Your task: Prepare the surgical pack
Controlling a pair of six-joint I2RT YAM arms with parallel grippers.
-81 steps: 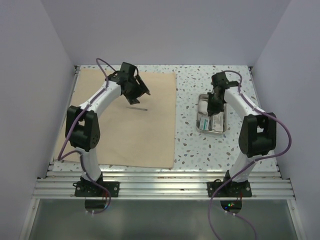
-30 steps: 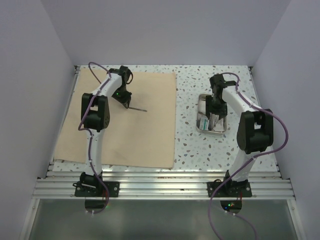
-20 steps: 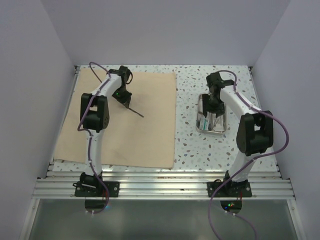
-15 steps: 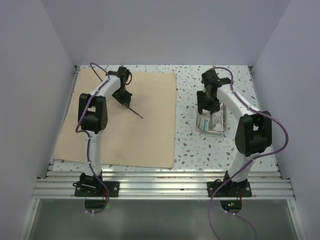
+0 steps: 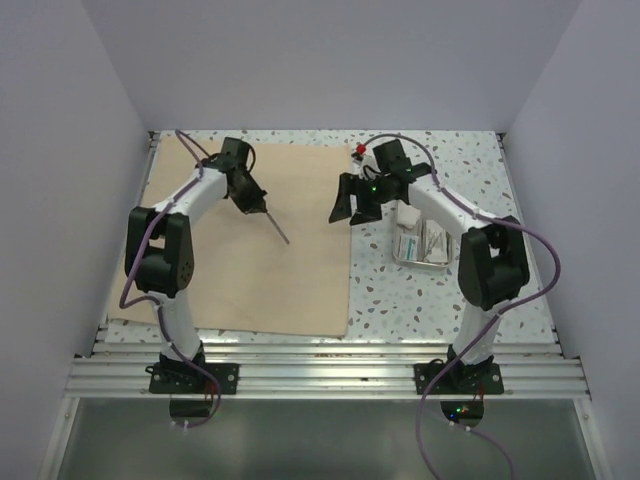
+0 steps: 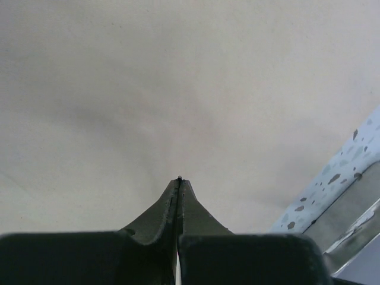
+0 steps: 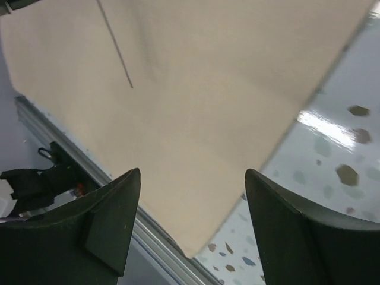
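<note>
The tan cloth (image 5: 250,260) lies flat on the left half of the table. My left gripper (image 5: 255,203) hovers over its far part, shut on a thin steel instrument (image 5: 277,225) that slants toward the cloth's middle. In the left wrist view the gripper (image 6: 179,181) is pressed together, with mostly cloth (image 6: 178,89) beyond. My right gripper (image 5: 352,208) is open and empty above the cloth's right edge. Its wrist view shows the gripper (image 7: 191,173) wide apart over the cloth (image 7: 225,107), with the instrument (image 7: 116,47) at upper left. The steel tray (image 5: 420,262) holds white gauze (image 5: 408,213) and a packet (image 5: 425,240).
Speckled tabletop (image 5: 380,290) separates the cloth from the tray. Aluminium rails (image 5: 320,365) run along the near edge, also seen as the rail (image 7: 65,145) past the cloth's corner. Grey walls close in the left, right and far sides.
My left gripper has closed on the instrument and turned it to slant toward me. My right arm has swung left from the tray to the cloth's edge, its jaws spreading wider.
</note>
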